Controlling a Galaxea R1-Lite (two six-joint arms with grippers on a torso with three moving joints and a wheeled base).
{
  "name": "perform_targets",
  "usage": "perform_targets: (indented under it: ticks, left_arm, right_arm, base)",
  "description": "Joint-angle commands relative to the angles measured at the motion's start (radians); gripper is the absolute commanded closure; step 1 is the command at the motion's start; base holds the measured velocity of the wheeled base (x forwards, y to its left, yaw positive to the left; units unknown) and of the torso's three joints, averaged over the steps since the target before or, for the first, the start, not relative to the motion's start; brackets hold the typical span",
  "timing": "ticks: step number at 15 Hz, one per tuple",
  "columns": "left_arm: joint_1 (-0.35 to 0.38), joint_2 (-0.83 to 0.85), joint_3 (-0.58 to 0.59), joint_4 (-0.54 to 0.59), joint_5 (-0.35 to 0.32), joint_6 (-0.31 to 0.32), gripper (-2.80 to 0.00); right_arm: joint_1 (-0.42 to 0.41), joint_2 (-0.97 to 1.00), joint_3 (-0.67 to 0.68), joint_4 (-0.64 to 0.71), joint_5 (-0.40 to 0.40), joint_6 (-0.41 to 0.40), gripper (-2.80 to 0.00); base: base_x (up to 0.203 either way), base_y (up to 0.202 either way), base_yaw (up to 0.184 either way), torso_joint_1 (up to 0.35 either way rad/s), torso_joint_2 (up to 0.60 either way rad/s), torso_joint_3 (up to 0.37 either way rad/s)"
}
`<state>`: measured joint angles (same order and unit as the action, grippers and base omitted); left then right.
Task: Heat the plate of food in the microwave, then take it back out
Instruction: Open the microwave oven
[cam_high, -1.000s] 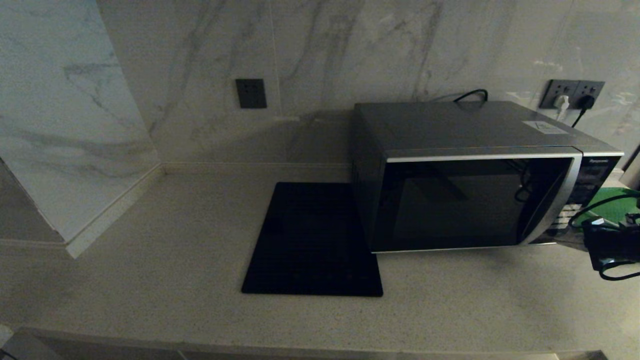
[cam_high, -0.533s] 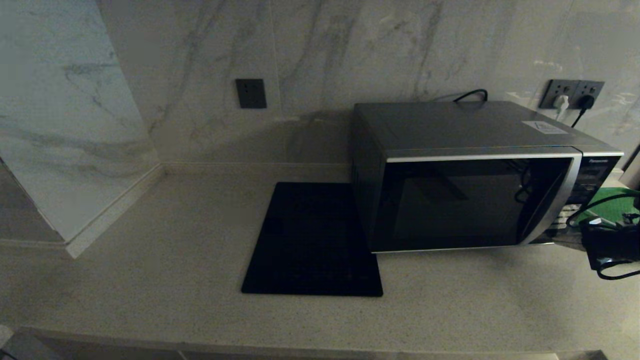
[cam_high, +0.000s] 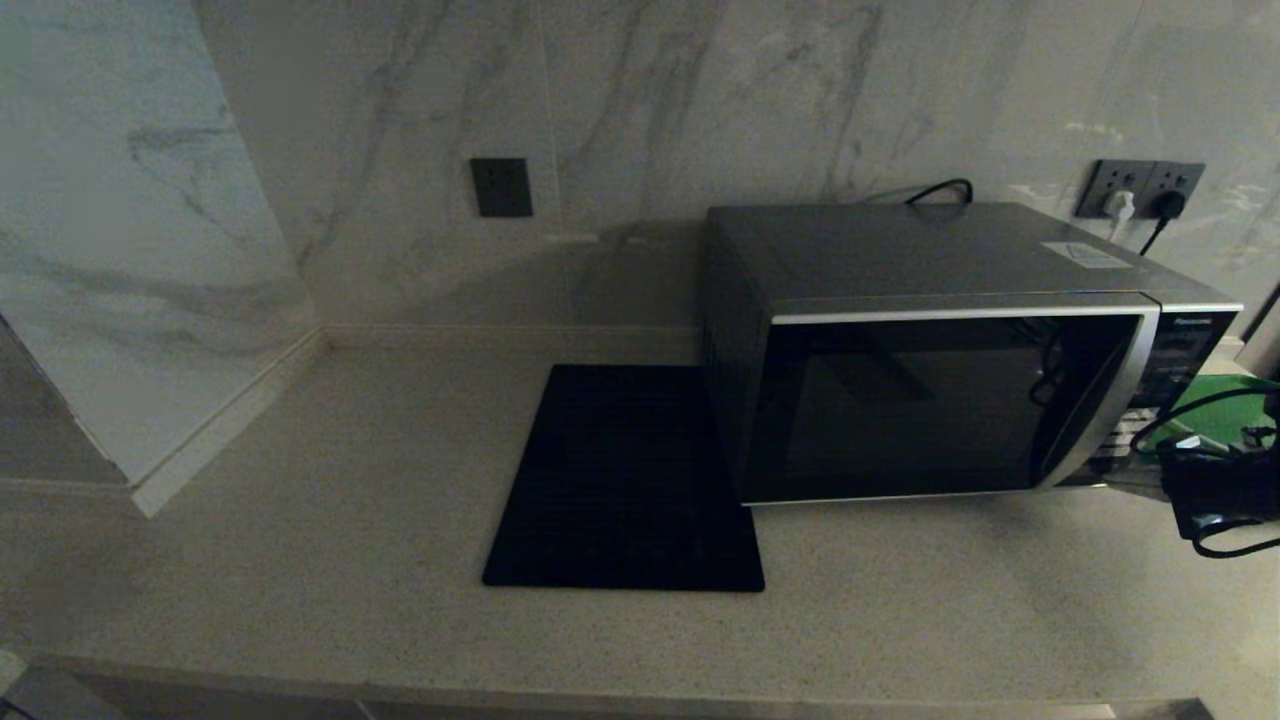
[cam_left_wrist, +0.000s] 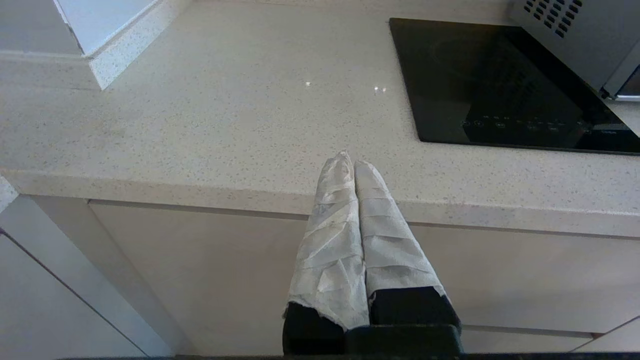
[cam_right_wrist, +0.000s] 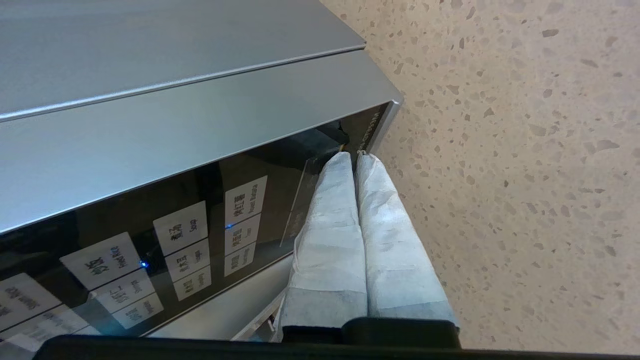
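Fingers pinched together with nothing between them, the right end effector (cam_right_wrist: 356, 155) sits right at the microwave (cam_high: 940, 350) button panel (cam_right_wrist: 165, 240), likely to poke a key. Left end effector (cam_left_wrist: 352, 162), empty and closed too, parks off the tabletop (cam_high: 300, 520) edge. Plate's nowhere visible.

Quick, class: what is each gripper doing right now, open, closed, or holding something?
Left gripper: closed, holding nothing, parked by the counter edge.
Right gripper: closed, holding nothing, tips at the microwave's button panel.
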<state>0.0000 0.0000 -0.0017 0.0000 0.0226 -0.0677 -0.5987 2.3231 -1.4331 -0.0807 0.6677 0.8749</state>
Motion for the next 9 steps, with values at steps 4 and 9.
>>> perform_targets:
  ticks: [4,9]
  left_arm:
    - [0.0,0.0,0.0,0.0,0.0,-0.001,0.0]
    - [0.0,0.0,0.0,0.0,0.0,0.0,0.0]
  right_arm:
    - [0.019,0.005,-0.001,-0.038,0.003,0.006,0.0]
    - [0.052,0.006,-0.013,-0.042,0.001,0.004,0.0]
  base:
    - [0.0,0.0,0.0,0.0,0.0,0.0]
    - [0.0,0.0,0.0,0.0,0.0,0.0]
